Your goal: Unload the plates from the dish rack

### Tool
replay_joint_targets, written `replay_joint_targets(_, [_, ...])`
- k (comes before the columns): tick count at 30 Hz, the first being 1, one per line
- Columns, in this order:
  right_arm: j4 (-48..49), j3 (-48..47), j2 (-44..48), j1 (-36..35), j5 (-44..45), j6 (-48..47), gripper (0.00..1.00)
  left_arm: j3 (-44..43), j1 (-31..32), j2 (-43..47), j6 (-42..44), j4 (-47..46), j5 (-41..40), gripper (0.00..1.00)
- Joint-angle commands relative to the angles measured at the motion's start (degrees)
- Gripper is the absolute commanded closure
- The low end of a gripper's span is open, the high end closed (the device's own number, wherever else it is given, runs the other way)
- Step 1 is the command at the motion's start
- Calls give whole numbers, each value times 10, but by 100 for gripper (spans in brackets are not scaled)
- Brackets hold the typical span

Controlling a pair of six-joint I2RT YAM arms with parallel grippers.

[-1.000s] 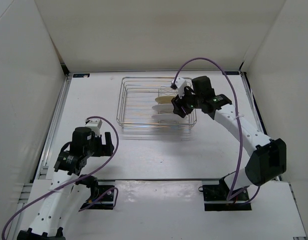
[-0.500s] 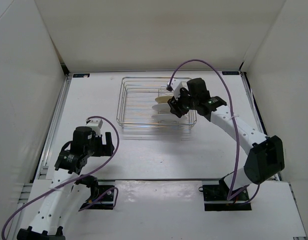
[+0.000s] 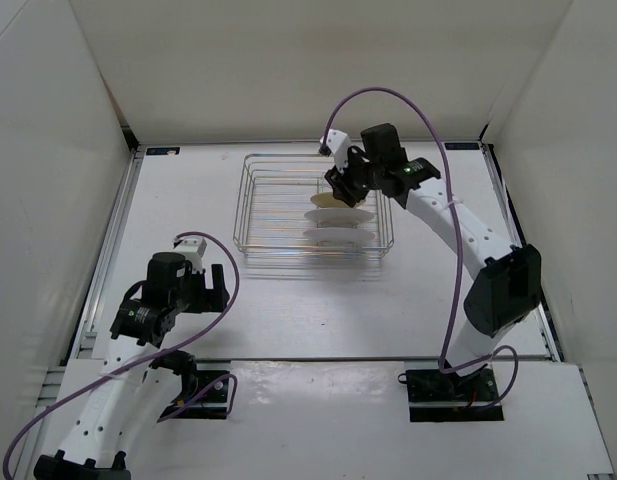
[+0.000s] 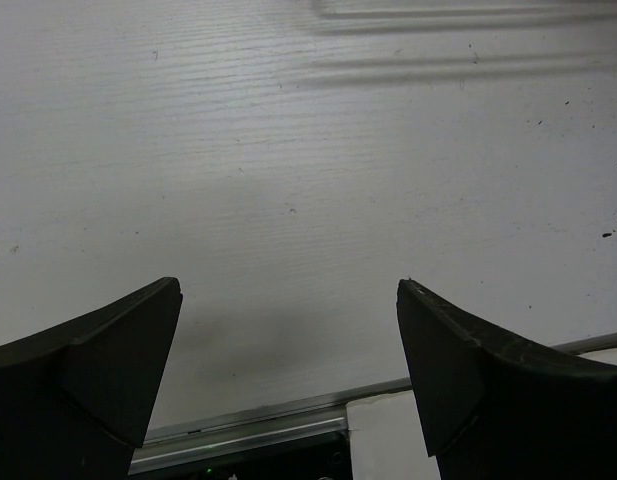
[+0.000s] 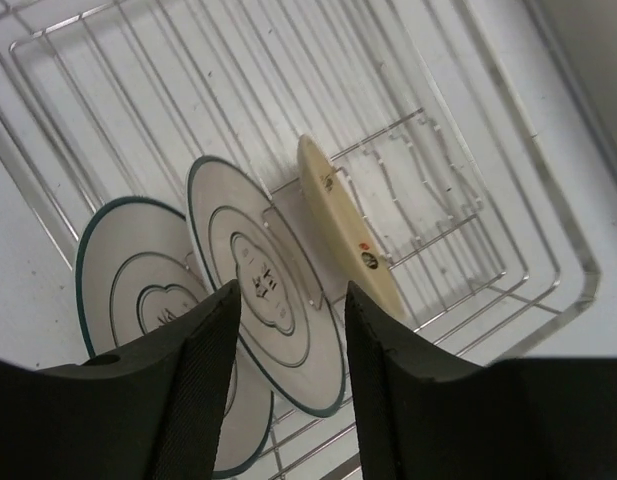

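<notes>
R tool [image 3: 340, 183]: moved slightly back and up, above plates [image 3: 338, 218]; jaws apart, empty, framing mid white plate [image 5: 250, 240].
All 3 upright in dish rack [image 3: 263, 205], tan plate [image 5: 338, 210] farthest.
None unloaded; grasp looks imminent.
L tool [image 4: 288, 290]: wide, empty, over bare desk [image 4: 308, 150].

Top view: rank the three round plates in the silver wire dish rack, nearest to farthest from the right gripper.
From the right gripper:
1. The tan-beige round plate, rearmost in the silver wire dish rack.
2. The middle white plate, just in front of it.
3. The front white plate, nearest the arm bases.
</notes>
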State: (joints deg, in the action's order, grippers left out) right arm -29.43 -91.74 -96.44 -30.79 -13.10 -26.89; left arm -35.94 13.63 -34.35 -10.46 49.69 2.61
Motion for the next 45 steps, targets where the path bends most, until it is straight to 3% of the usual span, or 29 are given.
replay_joint_targets(1, [-45,7,0,-1,-26,-19,52,-11,2,6,4,-7,3,0])
replay_joint_targets(10, [84,132,130,-1,-40,36,50,-12,1,0,4,-7,6,0])
replay_joint_targets(17, [21,124,196,-2,-86,32,46,-11,0,0,4,-6,9,0])
replay_joint_targets(25, [-7,203,196,-4,-123,30,48,-11,1,-2,4,-6,9,0])
replay_joint_targets(37, [96,280,165,-2,-66,53,48,-11,1,-4,5,-6,7,0])
replay_joint_targets(45, [93,255,121,-2,-68,63,63,-12,1,-5,4,-7,6,0])
